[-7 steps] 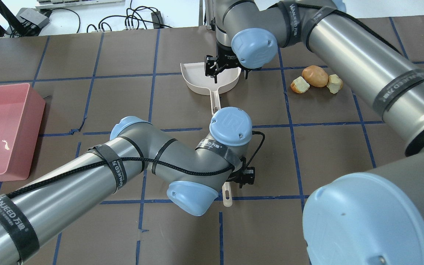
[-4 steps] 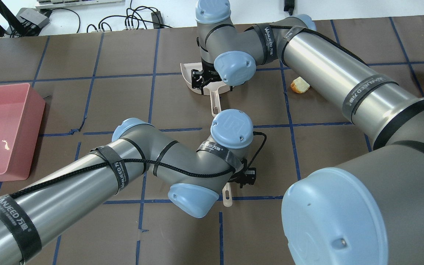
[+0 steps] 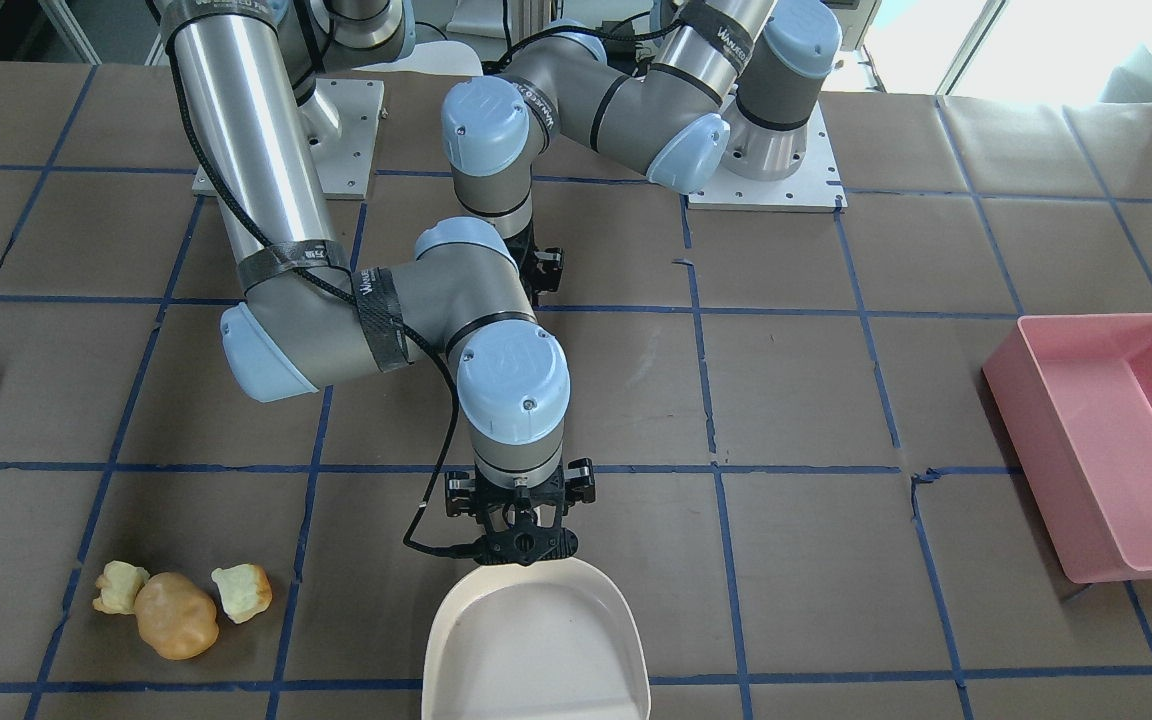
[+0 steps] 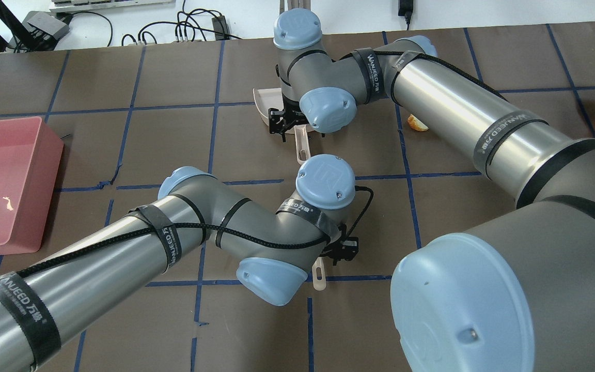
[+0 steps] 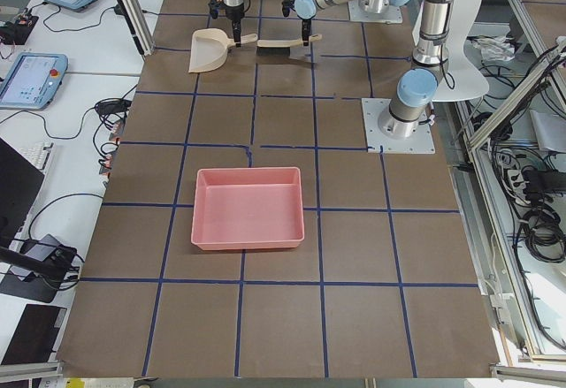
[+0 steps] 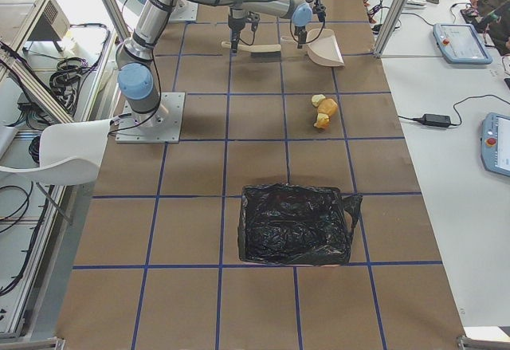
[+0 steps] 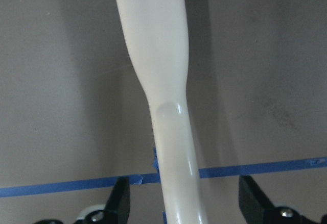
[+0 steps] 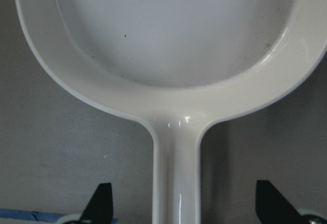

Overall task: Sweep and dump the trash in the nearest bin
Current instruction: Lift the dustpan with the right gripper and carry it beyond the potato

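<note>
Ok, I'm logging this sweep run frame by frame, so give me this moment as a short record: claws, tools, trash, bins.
right claw: open, straddling the dustpan handle
left claw: open, straddling the brush handle
dustpan: cream, empty, flat on the table
trash: three lumps clustered on the table, robot's right side, none swept
pink bin: robot's left end, far from the trash
black-lined bin: robot's right end, nearer the trash

The dustpan [image 3: 536, 640] lies between the trash [image 3: 174, 615] on the robot's right and the bin [image 3: 1116, 450] on its left.
</note>
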